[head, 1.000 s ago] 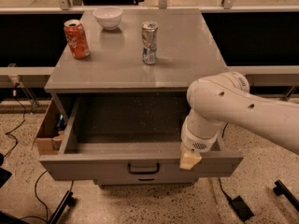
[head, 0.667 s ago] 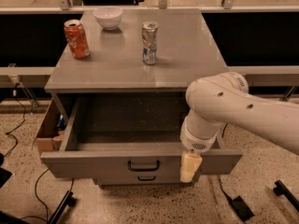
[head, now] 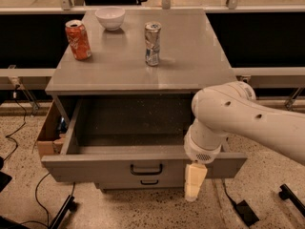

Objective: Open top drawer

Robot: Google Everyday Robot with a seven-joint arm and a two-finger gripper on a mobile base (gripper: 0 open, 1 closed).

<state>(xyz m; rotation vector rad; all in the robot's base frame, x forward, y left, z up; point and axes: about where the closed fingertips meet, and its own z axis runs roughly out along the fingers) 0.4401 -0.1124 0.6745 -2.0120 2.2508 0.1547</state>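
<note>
The top drawer (head: 114, 168) of the grey cabinet is pulled far out, its deep speckled grey inside showing. Its flat front carries a small black bar handle (head: 146, 169). A second handle on a lower drawer (head: 148, 182) shows just beneath it. My gripper (head: 194, 182) hangs pointing down from the white arm (head: 238, 120), in front of the right part of the drawer front and to the right of the handle. It holds nothing.
On the cabinet top (head: 190, 56) stand an orange soda can (head: 78, 39), a white bowl (head: 110, 18) and a silver can (head: 152, 43). A cardboard box (head: 47, 135) sits left of the cabinet. Cables lie on the speckled floor.
The gripper has opened wider. The drawer stays pulled out.
</note>
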